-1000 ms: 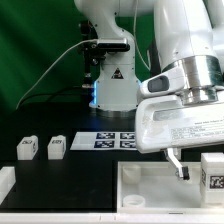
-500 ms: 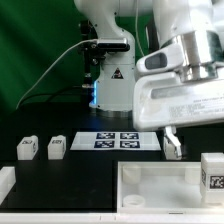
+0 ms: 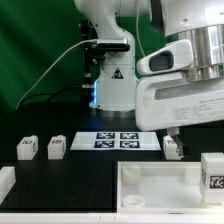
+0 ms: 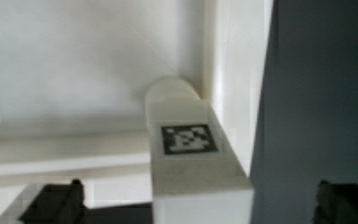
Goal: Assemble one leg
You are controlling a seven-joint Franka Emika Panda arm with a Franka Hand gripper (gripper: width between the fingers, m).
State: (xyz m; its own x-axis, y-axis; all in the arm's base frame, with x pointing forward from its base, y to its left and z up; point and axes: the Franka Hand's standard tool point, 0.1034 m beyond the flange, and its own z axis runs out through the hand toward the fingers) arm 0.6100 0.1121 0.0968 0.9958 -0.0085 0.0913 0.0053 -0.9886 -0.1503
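The leg (image 3: 172,147), a small white block with a black-and-white tag, stands on the black table just past the marker board's end. My gripper (image 3: 170,134) hangs above another leg, in the tray's corner. In the wrist view that leg (image 4: 190,140) lies between my two dark fingertips (image 4: 51,200), and my gripper (image 4: 197,202) is open with a gap on each side of the leg. Two look-alike legs (image 3: 26,148) (image 3: 57,147) stand at the exterior view's left. The leg (image 3: 213,172) in the tray's corner stands at the exterior view's right edge.
The large white tray-like piece (image 3: 150,170) lies at the front. The marker board (image 3: 118,140) lies behind it, before the arm's base (image 3: 112,85). A white part (image 3: 5,180) sits at the front left edge.
My gripper has risen. The leg past the marker board's end has come into view.
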